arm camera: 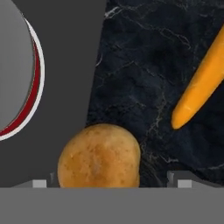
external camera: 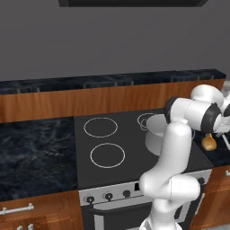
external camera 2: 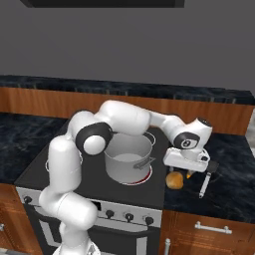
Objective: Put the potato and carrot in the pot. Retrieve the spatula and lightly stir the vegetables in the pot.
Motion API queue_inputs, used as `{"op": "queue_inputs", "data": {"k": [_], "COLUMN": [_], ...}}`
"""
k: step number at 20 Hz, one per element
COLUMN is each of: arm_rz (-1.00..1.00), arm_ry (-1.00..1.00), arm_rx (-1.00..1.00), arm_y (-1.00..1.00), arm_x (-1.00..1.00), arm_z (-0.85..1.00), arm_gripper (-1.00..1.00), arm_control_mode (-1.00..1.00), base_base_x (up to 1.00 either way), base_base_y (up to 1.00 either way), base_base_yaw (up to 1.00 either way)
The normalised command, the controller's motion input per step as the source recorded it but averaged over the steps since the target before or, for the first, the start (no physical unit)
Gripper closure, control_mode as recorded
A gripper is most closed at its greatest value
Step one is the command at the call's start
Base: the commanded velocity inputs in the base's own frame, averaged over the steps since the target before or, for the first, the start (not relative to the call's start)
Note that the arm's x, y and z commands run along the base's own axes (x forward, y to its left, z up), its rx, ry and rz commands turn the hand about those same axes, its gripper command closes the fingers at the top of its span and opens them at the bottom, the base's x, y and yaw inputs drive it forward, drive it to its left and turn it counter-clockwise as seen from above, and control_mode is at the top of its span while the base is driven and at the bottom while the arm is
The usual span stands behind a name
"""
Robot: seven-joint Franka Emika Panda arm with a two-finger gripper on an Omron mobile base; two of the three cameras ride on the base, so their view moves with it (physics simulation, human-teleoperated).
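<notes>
Potato sits between the parted gripper fingertips, on the dark surface at the stove edge. Pot stands on a red-ringed burner just beside it. Carrot lies near; spatula farther right.

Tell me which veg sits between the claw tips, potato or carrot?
The potato: the round tan one on the counter edge by the stove, centred between the claw tips. The carrot, slim and orange, lies off to the side on the dark counter.
</notes>
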Motion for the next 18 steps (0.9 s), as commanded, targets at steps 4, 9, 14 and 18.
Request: {"op": "queue_inputs", "data": {"k": [4, 9, 14, 18], "arm_rz": [0.05, 0.08, 0.09, 0.08], "arm_ry": [-0.04, 0.00, 0.00, -0.01], "arm_rx": [0.00, 0.00, 0.00, 0.00], "arm_y": [0.07, 0.08, 0.04, 0.04], "arm_x": [0.00, -0.09, -0.14, -0.04], "arm_z": [-0.12, -0.16, -0.03, -0.18], "arm_gripper": [-1.00, -1.00, -1.00, -1.00], "arm_control_mode": [-1.00, -1.00, -1.00, -1.00], "base_base_x": [0.00, 0.00, 0.00, 0.00], "base_base_y": [0.00, 0.00, 0.00, 0.00], "base_base_yaw": [0.00, 0.00, 0.00, 0.00]}}
